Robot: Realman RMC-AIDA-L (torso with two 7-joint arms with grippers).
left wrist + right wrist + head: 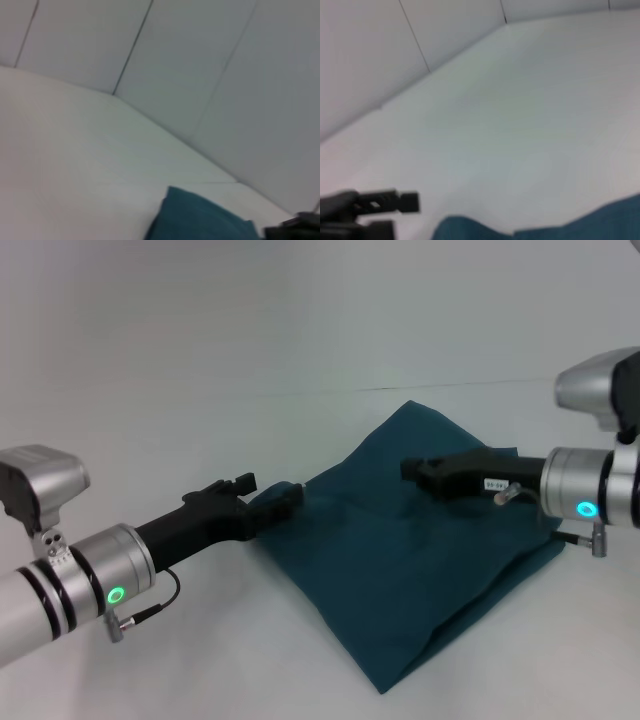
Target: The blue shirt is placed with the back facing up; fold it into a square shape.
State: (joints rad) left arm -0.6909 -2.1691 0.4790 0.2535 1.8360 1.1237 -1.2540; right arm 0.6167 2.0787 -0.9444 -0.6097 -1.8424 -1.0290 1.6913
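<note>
The blue shirt (400,560) lies folded into a rough square on the white table, one corner pointing towards me, plain side up. My left gripper (272,490) is at the shirt's left corner, low over the table, fingers apart and holding nothing. It also shows in the right wrist view (405,217), beside the shirt's edge (470,230). My right gripper (408,469) hovers over the shirt's upper middle, a little above the cloth. The left wrist view shows a corner of the shirt (195,220).
The white table (200,360) spreads around the shirt on all sides. A pale panelled wall (200,65) stands behind the table. Nothing else lies on the surface.
</note>
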